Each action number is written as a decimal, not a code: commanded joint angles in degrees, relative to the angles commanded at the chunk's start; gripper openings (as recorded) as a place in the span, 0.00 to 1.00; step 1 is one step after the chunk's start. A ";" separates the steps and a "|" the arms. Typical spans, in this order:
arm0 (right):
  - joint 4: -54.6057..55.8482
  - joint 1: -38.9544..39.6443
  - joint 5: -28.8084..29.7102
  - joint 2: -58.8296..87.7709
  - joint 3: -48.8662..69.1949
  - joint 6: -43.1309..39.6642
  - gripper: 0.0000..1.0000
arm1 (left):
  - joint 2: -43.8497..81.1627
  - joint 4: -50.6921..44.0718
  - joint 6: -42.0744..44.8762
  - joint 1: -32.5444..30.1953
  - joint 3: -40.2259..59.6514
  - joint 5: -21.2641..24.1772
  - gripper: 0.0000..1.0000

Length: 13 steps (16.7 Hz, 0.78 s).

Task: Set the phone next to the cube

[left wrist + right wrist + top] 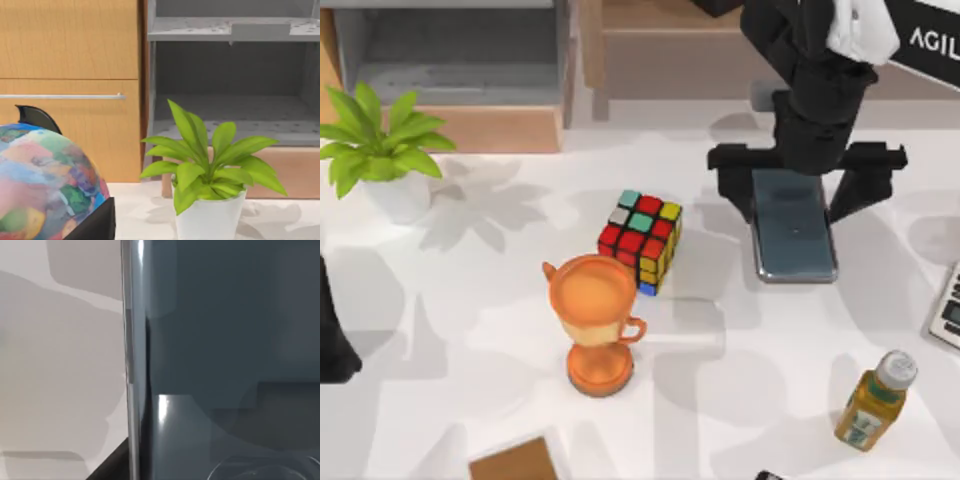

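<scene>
The right gripper (807, 190) hangs directly over the flat, glossy dark grey phone with its thin silver rim (793, 225), its two black fingers (732, 180) closed on the phone's long edges, one on each side, so the jaws hold it. The phone is held above the white table (740, 400) in the gripper, its far end hidden under the wrist, and in the right wrist view its dark face (230, 340) and bright rim sit very close below the camera. The small, mostly red puzzle cube with a black grid (641, 240) stands to the left of the gripper, near the phone but with bare table between them, and just beside an orange trophy cup (597, 322). Judging by this, the phone is already fairly near the cube; it is grasped and lifted, and still has to be placed next to the cube. The left arm (332, 330) is parked at the table's left edge.
</scene>
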 joint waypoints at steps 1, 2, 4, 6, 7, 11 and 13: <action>-0.08 -0.03 -0.08 0.00 -0.07 0.17 0.00 | 0.00 0.00 0.00 0.00 0.00 0.00 1.00; -0.19 -0.08 -0.21 -0.02 -0.18 0.44 0.00 | 0.00 0.00 0.00 0.00 0.00 0.00 1.00; -0.49 -0.18 -0.59 -0.15 -0.51 1.20 0.00 | 0.00 0.00 0.00 0.00 0.00 0.00 1.00; -0.82 -0.29 -1.09 -0.48 -0.94 2.17 0.00 | 0.00 0.00 0.00 0.00 0.00 0.00 1.00; -0.98 -0.34 -1.38 -0.76 -1.18 2.71 0.00 | 0.00 0.00 0.00 0.00 0.00 0.00 1.00; -1.41 -0.51 -2.67 -2.42 -2.19 4.91 0.00 | 0.00 0.00 0.00 0.00 0.00 0.00 1.00; -1.45 -0.57 -3.34 -3.54 -2.65 5.92 0.00 | 0.00 0.00 0.00 0.00 0.00 0.00 1.00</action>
